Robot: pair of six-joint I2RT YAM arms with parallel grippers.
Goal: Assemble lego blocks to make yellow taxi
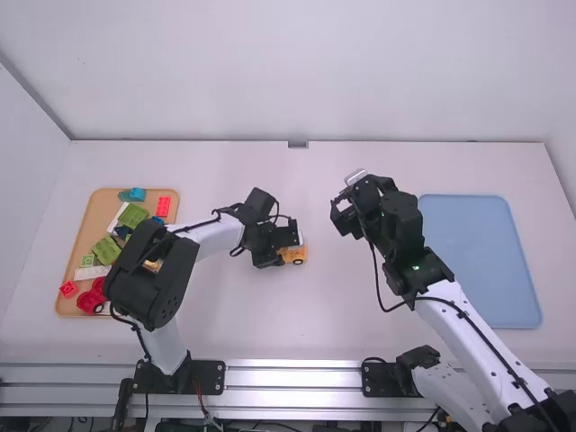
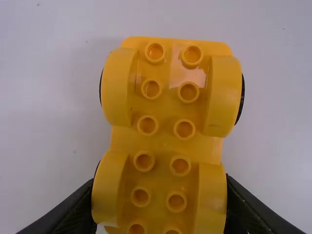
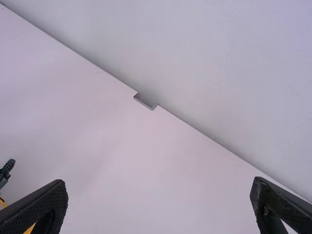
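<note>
Chassis (image 2: pixel 165 109)—glossy yellow, round-studded | left hand (image 1: pixel 283 247)—clamped on it | right hand (image 1: pixel 341 205) apart

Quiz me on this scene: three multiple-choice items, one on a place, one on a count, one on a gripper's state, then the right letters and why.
1. Where are the loose blocks?
A. On the blue tray
B. On the orange tray
C. In the right gripper

2. How many studs sit side by side in each row across the yellow car base?
A. Two
B. Three
C. Four

3. How is the right gripper?
A. Shut on a red block
B. Shut with nothing in it
C. Open with nothing in it

Right letters:
1. B: the high view shows them on the orange tray on the left arm's side.
2. A: the left wrist view shows the studs in pairs along the base.
3. C: the right wrist view shows its fingers wide apart, with nothing held between them.
</note>
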